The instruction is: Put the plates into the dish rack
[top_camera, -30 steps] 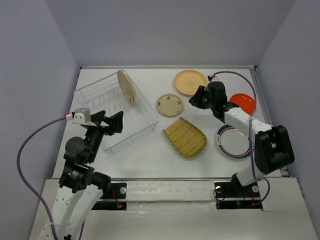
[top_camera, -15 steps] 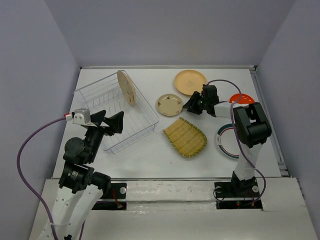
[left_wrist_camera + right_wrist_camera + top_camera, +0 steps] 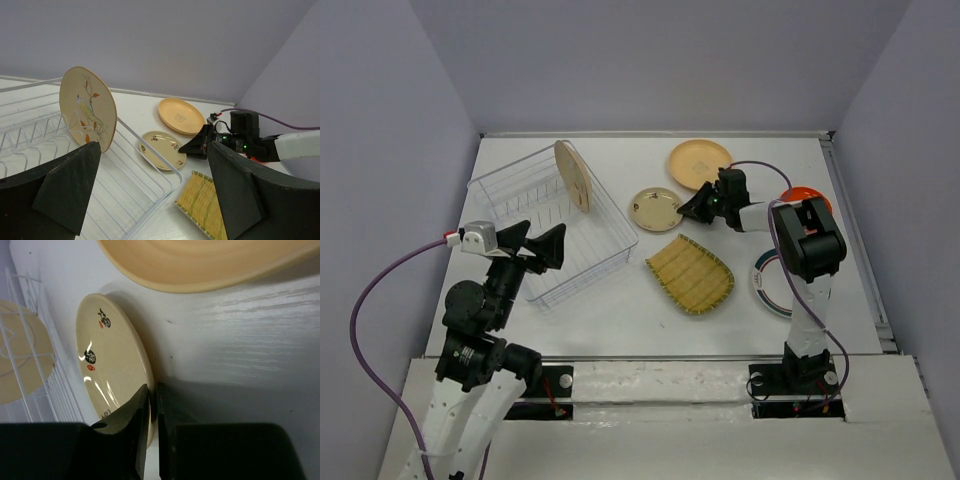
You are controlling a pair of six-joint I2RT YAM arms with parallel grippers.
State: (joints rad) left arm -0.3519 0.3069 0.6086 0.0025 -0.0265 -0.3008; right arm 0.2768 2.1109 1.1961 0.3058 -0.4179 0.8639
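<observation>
The wire dish rack (image 3: 535,235) stands at the left with one tan plate (image 3: 572,175) upright in it, also seen in the left wrist view (image 3: 87,107). My right gripper (image 3: 690,209) lies low on the table, its fingers closed over the right rim of the small beige plate (image 3: 655,208) (image 3: 107,360), which lies flat. A larger tan plate (image 3: 699,162) lies behind it. The ribbed yellow plate (image 3: 691,273) lies in front. The red-orange plate (image 3: 808,194) and the ringed white plate (image 3: 770,285) are partly hidden by my right arm. My left gripper (image 3: 540,245) hangs open and empty over the rack's near corner.
The rack's upright prongs (image 3: 35,137) fill its far side. The white table (image 3: 620,310) ends at a raised lip along its back edge, with grey walls on three sides. The right arm's purple cable (image 3: 760,168) loops over the table near the larger tan plate.
My right gripper has moved left and down, from beside the larger tan plate to the small beige plate's rim, and closed on it. The left arm has barely shifted.
</observation>
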